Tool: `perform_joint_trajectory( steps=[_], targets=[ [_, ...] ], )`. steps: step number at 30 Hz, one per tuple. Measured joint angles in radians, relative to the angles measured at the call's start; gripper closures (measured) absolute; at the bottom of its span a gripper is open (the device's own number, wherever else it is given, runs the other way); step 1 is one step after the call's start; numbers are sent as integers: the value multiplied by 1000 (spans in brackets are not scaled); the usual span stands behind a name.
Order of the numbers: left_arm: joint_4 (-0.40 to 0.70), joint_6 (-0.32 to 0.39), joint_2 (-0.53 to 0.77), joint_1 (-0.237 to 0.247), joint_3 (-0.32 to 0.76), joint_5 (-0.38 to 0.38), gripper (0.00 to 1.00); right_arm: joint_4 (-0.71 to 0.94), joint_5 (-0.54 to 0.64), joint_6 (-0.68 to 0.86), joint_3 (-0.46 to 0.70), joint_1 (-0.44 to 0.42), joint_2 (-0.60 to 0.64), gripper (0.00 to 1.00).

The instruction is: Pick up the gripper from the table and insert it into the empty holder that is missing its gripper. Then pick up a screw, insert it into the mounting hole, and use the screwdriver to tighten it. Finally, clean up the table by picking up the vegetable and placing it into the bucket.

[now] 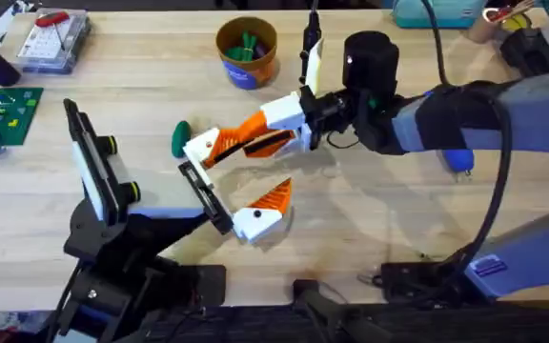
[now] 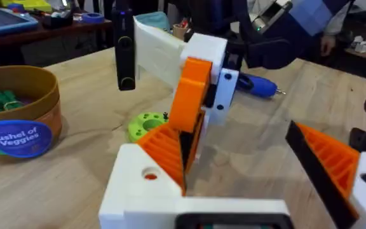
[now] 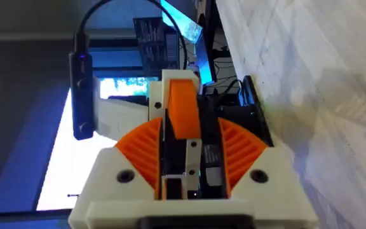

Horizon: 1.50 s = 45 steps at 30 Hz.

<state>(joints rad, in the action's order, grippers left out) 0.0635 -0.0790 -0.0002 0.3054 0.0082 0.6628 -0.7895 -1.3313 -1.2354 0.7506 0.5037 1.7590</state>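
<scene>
Insertion is under way: gripper (image 1: 219,145) is on holder, right end effector (image 1: 255,138) is closing, part open; left end effector (image 2: 259,184) is spread

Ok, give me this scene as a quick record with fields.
right pincer: part open, closing, above the table
left pincer: open, holding nothing
vegetable: green, on the table, outside the bucket
bucket: upright, far side, green items inside
screwdriver: blue, lying on the table
</scene>
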Motion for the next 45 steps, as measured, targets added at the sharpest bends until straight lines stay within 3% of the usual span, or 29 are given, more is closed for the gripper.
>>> perform_joint_trajectory(
  steps=[12,22,45],
  targets=[
    [0,0,0,0,0,0,8,-1,32,0,0,0,0,608],
    [1,-12,0,0,0,-1,8,-32,34,-18,0,0,-1,988],
    [1,-26,0,-2,0,-17,8,-35,66,-26,0,16,-1,993]
  ],
)
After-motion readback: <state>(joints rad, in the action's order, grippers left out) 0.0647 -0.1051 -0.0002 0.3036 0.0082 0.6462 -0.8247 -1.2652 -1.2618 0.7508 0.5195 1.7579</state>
